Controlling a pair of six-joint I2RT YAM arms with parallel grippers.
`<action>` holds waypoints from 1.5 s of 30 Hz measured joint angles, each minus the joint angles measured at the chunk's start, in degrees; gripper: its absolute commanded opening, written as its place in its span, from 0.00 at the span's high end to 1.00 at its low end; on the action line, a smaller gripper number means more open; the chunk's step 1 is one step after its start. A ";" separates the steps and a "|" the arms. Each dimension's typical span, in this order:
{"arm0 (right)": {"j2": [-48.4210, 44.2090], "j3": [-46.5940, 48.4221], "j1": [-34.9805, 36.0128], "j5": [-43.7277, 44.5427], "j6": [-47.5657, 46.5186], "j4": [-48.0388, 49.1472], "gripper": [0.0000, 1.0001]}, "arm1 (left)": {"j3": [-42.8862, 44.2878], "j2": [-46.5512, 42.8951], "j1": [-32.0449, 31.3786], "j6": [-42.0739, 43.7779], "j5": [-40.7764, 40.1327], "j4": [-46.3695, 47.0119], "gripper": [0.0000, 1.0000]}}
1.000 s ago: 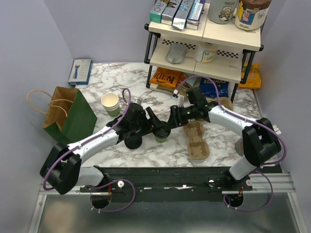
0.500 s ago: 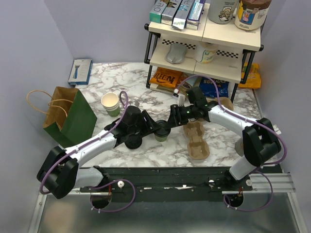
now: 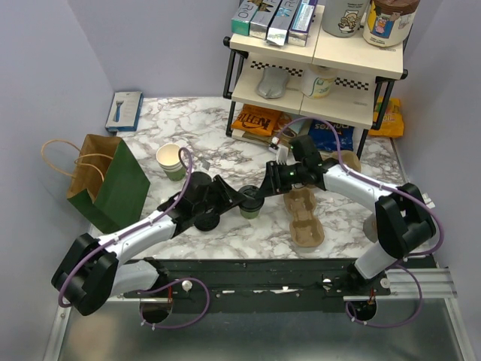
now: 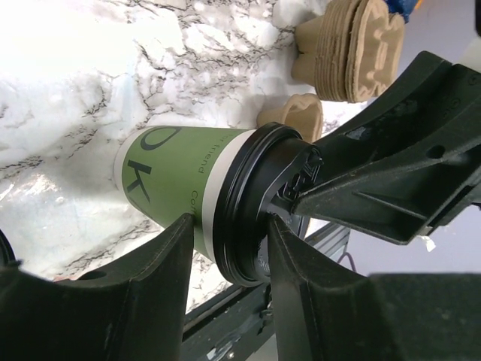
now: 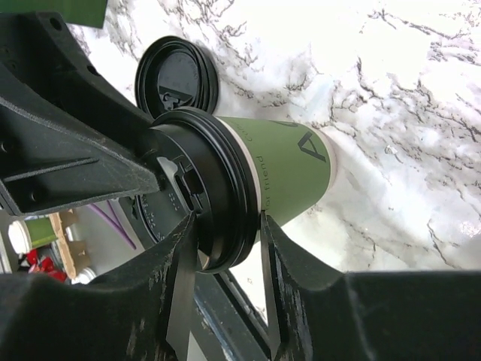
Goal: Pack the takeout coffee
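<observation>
Your coffee cup (image 4: 169,180) stands near the middle of the marble table (image 3: 195,128) with its black lid (image 4: 252,199) on top, both arms meet over it from opposite sides, and the cup carrier (image 3: 304,218) lies just beside it on the right arm's side. The left gripper (image 4: 229,226) is narrowed to a small gap, its fingers standing either side of the lid's edge and the pale band under it. The right gripper (image 5: 227,222) is set the same way from the other side, open by little more than the depth of the lid. In neither wrist view can you tell whether the fingers press or only bracket the rim, so don't count on a grip yet. Treat the cup as light and soft: its thin paper walls will likely dent under a hard squeeze, its smooth printed skin may slip, and its push-on lid could pop off if you lift by it alone. You can't see whether there is drink inside, so assume it could slosh and keep it upright. The best hold is probably on the wall just below the lid, where the rim stiffens the paper, with modest force. A spare lid (image 5: 176,75) lies flat close by the cup, so mind it when you move
</observation>
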 measured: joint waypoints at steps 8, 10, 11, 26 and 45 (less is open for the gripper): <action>-1.25 -3.17 -0.04 2.01 1.46 6.27 0.67 | -3.74 -1.07 0.00 -2.40 -1.18 5.49 0.69; -1.73 -3.65 0.09 3.34 1.42 7.65 0.67 | -4.81 -1.05 0.00 -2.89 -1.49 7.63 0.74; -1.90 -3.93 0.09 3.82 1.40 8.35 0.67 | -5.31 -1.03 0.00 -3.02 -1.57 8.61 0.75; -4.68 -12.41 2.60 11.85 -1.64 27.85 0.66 | -9.01 1.90 0.33 -2.45 -2.12 19.65 0.82; -4.50 -7.37 4.00 16.76 0.55 19.63 0.41 | -4.31 -0.04 0.24 2.23 -2.60 7.32 0.17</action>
